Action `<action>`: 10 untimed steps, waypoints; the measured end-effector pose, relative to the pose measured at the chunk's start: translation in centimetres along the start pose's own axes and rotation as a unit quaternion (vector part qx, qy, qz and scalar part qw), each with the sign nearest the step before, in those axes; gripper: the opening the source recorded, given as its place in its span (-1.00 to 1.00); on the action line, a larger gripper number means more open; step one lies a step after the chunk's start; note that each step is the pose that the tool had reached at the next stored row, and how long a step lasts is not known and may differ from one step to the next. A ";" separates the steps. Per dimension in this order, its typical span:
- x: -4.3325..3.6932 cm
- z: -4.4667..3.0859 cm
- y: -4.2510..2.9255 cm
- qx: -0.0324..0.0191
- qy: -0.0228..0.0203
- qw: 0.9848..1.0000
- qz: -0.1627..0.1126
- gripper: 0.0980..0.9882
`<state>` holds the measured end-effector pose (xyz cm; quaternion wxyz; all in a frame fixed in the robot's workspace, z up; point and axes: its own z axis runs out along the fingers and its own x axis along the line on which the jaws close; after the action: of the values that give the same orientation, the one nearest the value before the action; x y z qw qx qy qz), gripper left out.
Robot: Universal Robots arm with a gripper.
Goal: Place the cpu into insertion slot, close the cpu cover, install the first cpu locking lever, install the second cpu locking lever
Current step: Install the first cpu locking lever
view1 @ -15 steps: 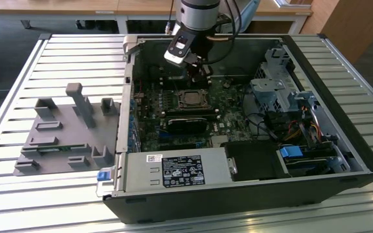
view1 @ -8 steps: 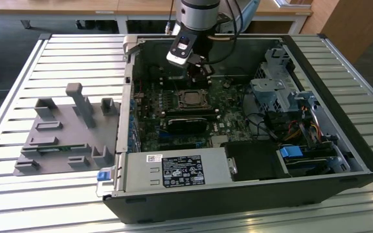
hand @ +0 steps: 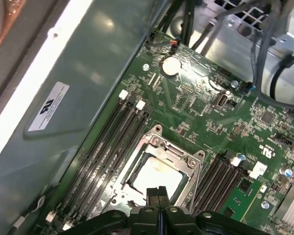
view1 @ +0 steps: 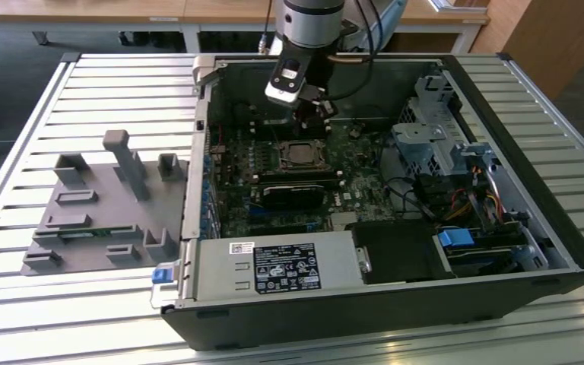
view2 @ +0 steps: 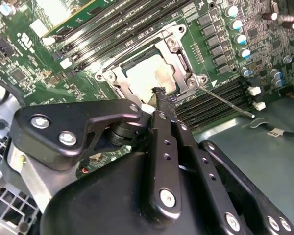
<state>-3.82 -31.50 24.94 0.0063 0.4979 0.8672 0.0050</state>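
Cpu [hand: 154, 176] seated in slot [view1: 300, 154], cover [hand: 174, 149] lowered over it. End effector [hand: 157, 190] pressed together, empty, held at cover edge. Lever [view2: 225, 101] seen unlatched. Risk judged: closed tip may be deflected off thin lever, board [hand: 201, 112] scratched.

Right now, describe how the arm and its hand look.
The arm is a silver-grey cylinder with black sections, and black cables run beside it. The hand is matte black: flat, rounded linkage plates joined by silver screws, tapering to narrow fingers.
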 end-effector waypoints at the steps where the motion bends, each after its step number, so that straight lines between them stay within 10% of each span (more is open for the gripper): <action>1: 0.00 0.00 0.00 0.000 0.000 1.000 -0.005 -0.98; 10: 0.00 0.00 0.00 0.000 0.001 0.999 -0.047 -0.98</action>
<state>-3.82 -31.50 24.94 0.0061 0.4569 0.8895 0.0052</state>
